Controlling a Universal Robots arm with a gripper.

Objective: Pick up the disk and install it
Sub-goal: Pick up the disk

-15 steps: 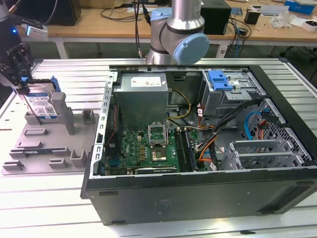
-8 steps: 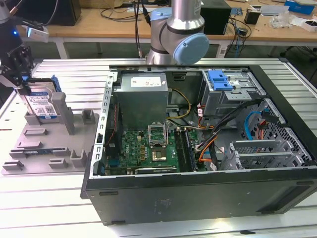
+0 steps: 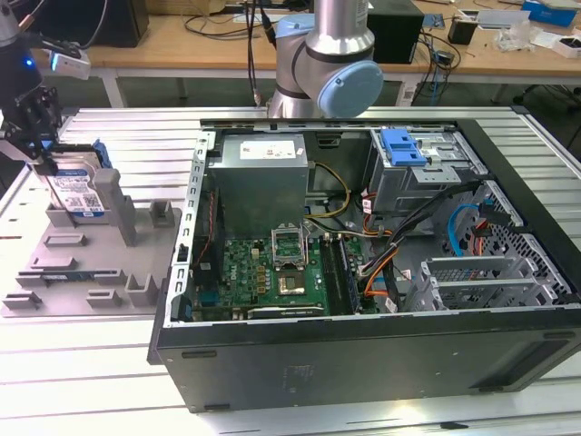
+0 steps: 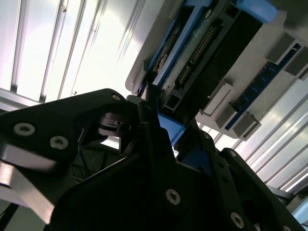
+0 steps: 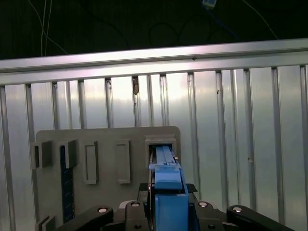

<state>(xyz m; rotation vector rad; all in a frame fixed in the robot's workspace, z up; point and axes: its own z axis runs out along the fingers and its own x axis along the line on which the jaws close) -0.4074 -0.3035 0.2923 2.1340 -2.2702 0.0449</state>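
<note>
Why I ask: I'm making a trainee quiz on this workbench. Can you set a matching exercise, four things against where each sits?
Things: 1 disk; 2 power supply; 3 circuit board; 4 blue bracket.
Places: A flat on the open computer case's floor; B standing in the grey fixture, at the gripper; C on the drive cage, exterior view's right; D metal box in the case, left of the drive cage in the exterior view.
Pairs: 1-B; 2-D; 3-A; 4-C.
</note>
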